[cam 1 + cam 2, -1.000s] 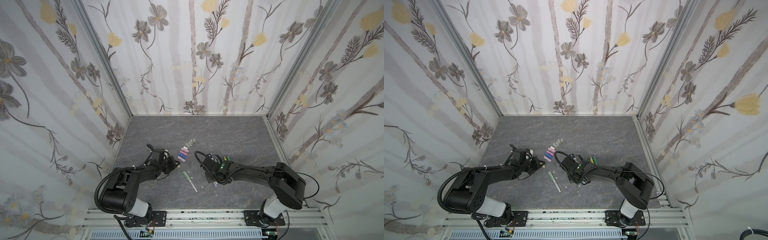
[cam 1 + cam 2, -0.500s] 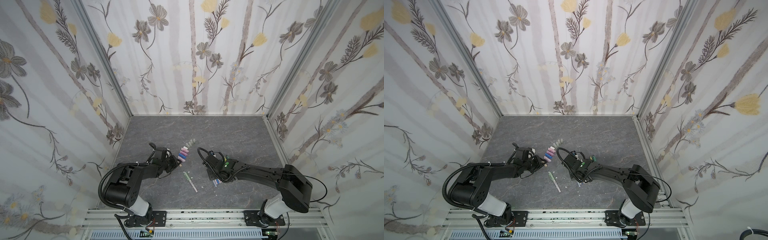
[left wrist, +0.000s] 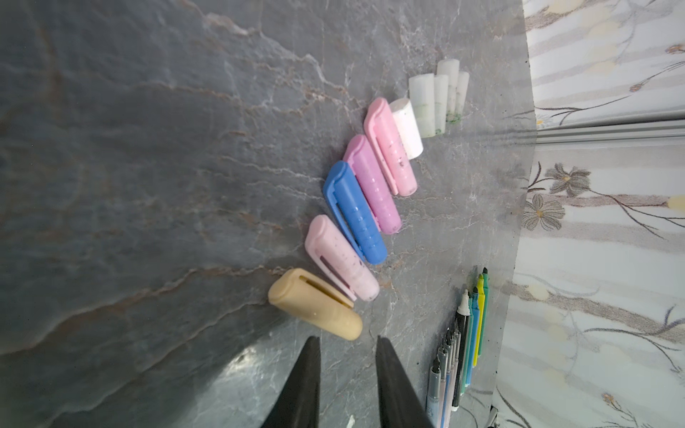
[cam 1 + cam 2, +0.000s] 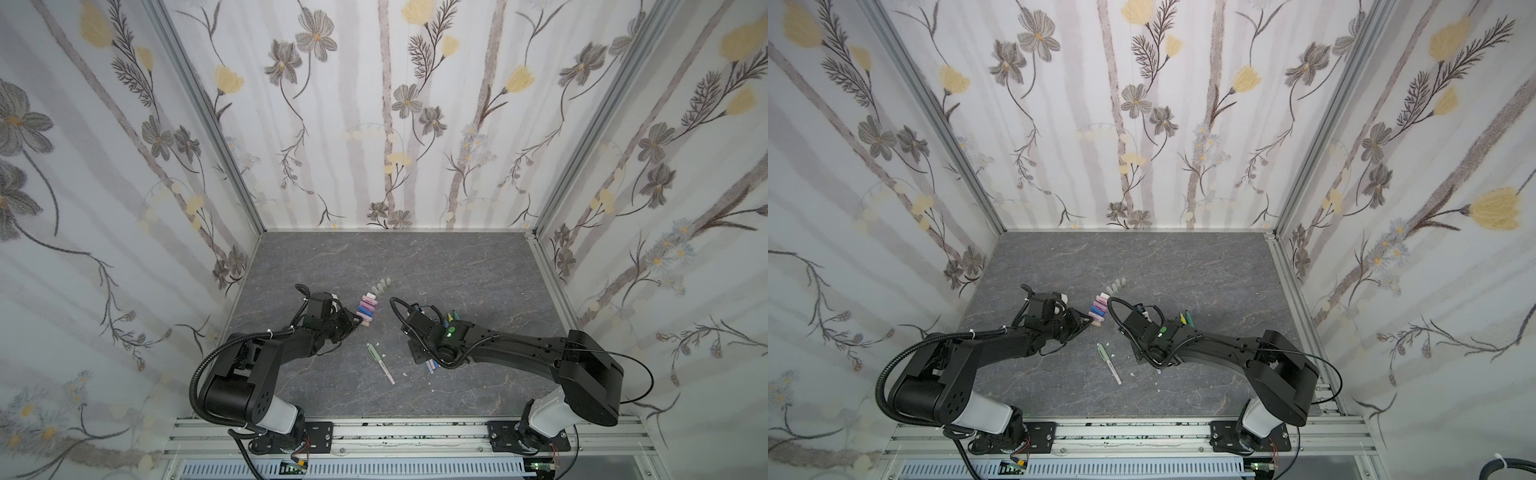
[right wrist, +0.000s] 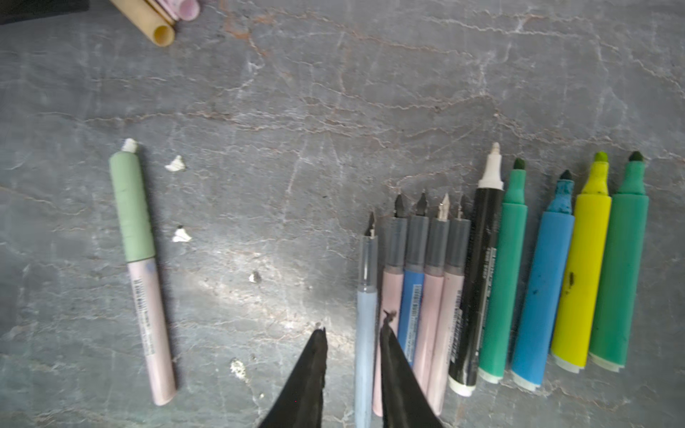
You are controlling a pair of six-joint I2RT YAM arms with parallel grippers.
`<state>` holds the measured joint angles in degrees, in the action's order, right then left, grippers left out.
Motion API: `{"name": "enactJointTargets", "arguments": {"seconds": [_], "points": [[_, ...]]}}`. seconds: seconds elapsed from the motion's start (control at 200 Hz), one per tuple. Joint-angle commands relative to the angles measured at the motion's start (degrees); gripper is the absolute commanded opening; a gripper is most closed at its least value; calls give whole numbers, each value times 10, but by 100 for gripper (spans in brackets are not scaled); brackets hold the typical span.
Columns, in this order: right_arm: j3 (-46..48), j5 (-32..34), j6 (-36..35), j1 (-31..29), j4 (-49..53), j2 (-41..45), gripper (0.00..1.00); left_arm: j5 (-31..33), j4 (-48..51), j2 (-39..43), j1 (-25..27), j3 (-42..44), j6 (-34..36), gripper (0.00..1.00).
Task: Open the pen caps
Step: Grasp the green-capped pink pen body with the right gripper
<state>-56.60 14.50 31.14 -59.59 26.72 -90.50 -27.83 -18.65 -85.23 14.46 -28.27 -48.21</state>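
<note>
Over at the left, logging left gripper (image 3: 347, 341) as parted and empty, tips just short of the peach cap (image 3: 315, 309) ending the row of pen caps (image 3: 372, 185); risking a shove scattering that row on advancing. Mid-table, noting the green cap (image 5: 131, 207) sitting on its pen (image 5: 150, 326), alone. Rightward, logging right gripper (image 5: 352, 329) parted, straddling the pale blue pen (image 5: 366, 266) without pinching; risking dragging neighbouring uncapped pens (image 5: 537, 281).

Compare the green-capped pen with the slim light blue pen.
The green-capped pen has its cap on; the light blue pen shows a bare tip. The green-capped pen lies alone; the light blue pen ends a row of pens. Both are slim and lie flat.
</note>
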Motion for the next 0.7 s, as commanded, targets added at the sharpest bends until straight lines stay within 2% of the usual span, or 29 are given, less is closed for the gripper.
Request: {"name": "enactJointTargets", "arguments": {"seconds": [0.0,0.22,0.425,0.695], "points": [[-14,-19,-11,-12,-19,-5,27,0,9,19,-2,-1,-3,26],[-53,-51,-13,-45,-34,-52,27,-1,74,101,-16,-14,18,26],[-96,-59,-4,-83,-33,-97,27,14,165,185,-66,-28,68,28],[-120,-68,7,-109,-24,-138,27,-4,177,201,-95,-12,81,29]]}}
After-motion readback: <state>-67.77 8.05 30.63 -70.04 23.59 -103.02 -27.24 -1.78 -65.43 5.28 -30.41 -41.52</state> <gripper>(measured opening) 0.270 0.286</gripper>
